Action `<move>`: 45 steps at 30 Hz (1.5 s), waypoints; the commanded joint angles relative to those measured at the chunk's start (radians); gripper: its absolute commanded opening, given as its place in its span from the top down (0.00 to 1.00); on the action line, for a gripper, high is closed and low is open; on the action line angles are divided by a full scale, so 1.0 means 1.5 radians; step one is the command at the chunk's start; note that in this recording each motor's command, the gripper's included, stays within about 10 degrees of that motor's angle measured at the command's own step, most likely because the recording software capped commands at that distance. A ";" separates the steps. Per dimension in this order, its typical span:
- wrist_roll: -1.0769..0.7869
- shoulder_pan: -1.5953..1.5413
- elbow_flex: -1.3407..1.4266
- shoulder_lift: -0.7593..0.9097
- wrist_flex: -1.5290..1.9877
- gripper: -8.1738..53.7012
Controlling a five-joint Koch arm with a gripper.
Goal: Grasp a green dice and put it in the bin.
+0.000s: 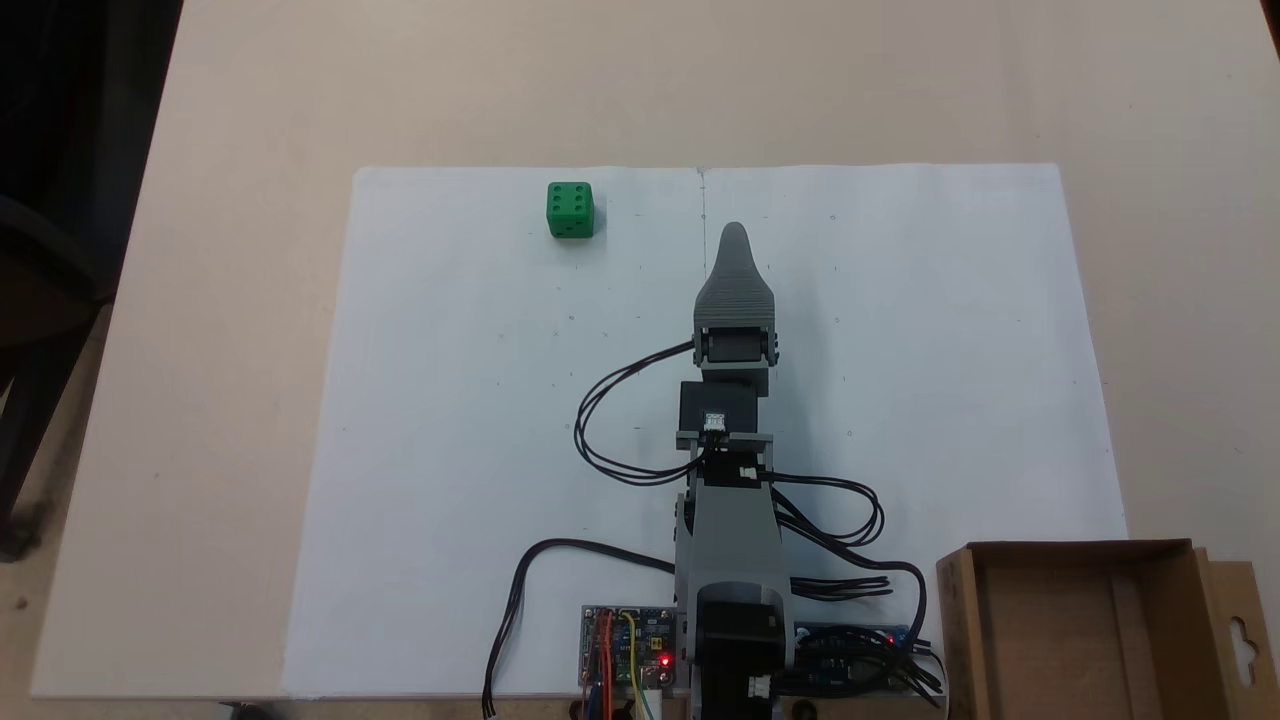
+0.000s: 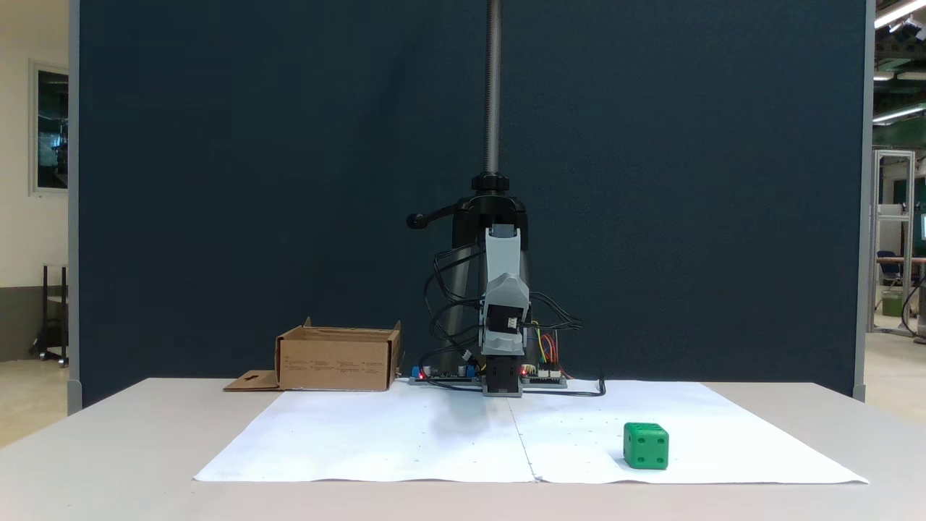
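Hobby arm (image 1: 728,500): light grey printed links joined by black servo blocks, tapering to a ribbed grey gripper (image 1: 734,232) with a rounded tip. Looped black cables (image 1: 610,430) run along both sides of the links. At the base, green and blue circuit boards (image 1: 625,645) carry red, orange and yellow wires and glowing red indicator lights.

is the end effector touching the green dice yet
Apart. In a fixed view from above, the end effector points up the white paper while the green dice sits off to its left, with bare paper between them.
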 commanded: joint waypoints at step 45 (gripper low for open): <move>0.034 -0.010 -0.112 0.065 0.301 0.20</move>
